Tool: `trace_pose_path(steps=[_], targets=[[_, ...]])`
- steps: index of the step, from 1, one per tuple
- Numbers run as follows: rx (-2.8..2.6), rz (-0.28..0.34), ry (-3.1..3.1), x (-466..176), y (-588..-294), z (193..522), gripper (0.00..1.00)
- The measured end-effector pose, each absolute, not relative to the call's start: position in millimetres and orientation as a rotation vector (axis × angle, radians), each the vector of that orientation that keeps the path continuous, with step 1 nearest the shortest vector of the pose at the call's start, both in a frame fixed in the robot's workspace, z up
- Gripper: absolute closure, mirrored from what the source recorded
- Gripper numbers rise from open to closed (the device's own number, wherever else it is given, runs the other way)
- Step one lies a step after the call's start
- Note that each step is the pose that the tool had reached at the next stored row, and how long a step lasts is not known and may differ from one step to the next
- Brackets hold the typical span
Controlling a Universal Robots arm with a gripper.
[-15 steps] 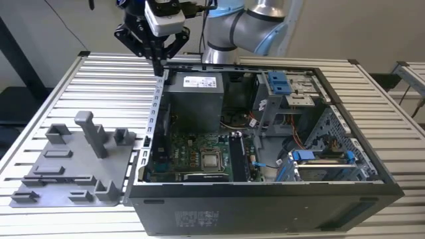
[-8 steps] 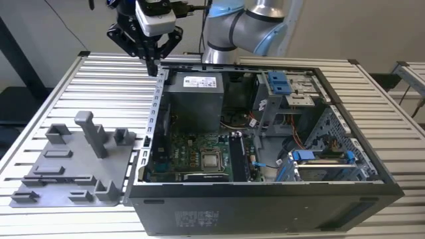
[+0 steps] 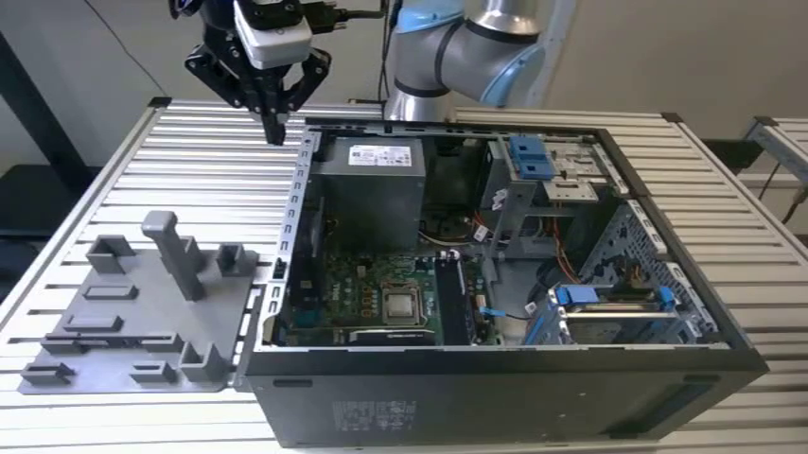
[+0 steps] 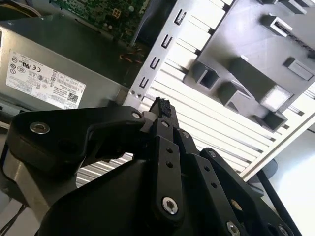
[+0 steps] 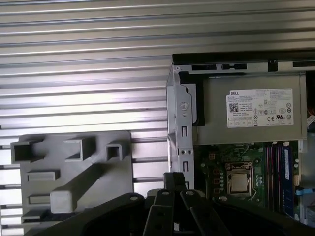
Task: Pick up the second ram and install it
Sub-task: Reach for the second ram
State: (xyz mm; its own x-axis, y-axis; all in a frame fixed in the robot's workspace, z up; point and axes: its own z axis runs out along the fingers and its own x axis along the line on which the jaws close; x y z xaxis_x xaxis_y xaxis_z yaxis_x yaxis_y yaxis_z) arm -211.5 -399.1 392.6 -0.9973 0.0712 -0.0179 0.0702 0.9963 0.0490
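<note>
Your gripper (image 3: 274, 132) hangs clenched, gripping nothing, over the desk (image 3: 165, 161) just beside the case (image 3: 505, 378), on the exterior view's left.

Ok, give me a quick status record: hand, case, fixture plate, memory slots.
hand: shut, nothing visible between its fingers
hand position: above the slatted table, at the exterior view's left of the open computer case
fixture plate: grey, flat on the table beside the case
memory slots: beside the processor socket; cannot tell whether a stick is seated
</note>
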Motion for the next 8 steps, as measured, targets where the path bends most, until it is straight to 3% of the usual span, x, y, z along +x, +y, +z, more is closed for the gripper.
trace_pose_path(steps=[8], targets=[[0.11, 0.076, 3.119, -229.4, -399.3, 392.6, 0.89]])
